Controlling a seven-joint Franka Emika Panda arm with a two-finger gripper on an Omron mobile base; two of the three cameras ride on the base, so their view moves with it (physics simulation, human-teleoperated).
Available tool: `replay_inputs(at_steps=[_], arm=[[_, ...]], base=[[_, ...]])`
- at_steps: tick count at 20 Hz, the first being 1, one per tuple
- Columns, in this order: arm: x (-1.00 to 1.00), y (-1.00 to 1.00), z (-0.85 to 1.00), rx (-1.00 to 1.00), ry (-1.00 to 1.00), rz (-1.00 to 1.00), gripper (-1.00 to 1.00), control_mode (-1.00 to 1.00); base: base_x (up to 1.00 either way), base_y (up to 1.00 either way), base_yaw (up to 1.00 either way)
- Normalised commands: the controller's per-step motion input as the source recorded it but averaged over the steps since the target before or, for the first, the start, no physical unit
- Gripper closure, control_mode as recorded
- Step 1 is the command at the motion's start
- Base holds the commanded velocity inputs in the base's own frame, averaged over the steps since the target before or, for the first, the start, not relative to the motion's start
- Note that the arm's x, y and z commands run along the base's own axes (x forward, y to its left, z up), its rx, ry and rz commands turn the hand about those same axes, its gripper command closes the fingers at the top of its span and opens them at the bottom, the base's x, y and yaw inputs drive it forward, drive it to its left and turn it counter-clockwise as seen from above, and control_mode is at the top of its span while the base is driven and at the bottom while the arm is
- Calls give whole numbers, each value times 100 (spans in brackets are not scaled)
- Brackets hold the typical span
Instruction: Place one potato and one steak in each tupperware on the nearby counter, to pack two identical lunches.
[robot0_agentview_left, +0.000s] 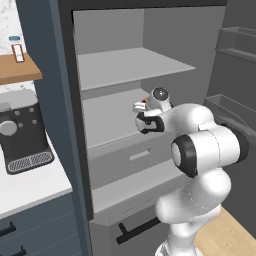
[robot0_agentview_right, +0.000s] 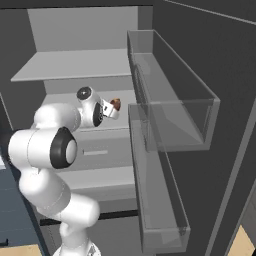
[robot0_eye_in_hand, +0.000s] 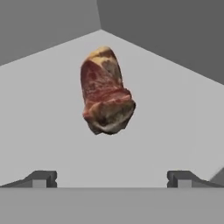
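Fully spread gripper (robot0_eye_in_hand: 111, 179) before steak (robot0_eye_in_hand: 106, 90)

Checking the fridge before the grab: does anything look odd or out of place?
Nothing stands out. One steak lies alone on the grey fridge shelf, intact, with the open gripper short of it.

Grey fridge shelf (robot0_eye_in_hand: 48, 131), one raw steak (robot0_eye_in_hand: 106, 92) lying on it near the back corner
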Motion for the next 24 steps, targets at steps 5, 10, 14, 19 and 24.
replay_inputs(at_steps=[5,10,14,19,24], arm=[[42,0,-2,0,0,0,-100,-100],[35,0,-12,0,0,-1,-100,-100],[40,0,-22,0,0,-1,-100,-100],[37,0,-20,0,0,-2,-100,-100],[14,-3,-22,0,0,-5,-100,-100]], base=[[0,0,0],[0,0,0],[0,0,0],[0,0,0],[0,0,0]])
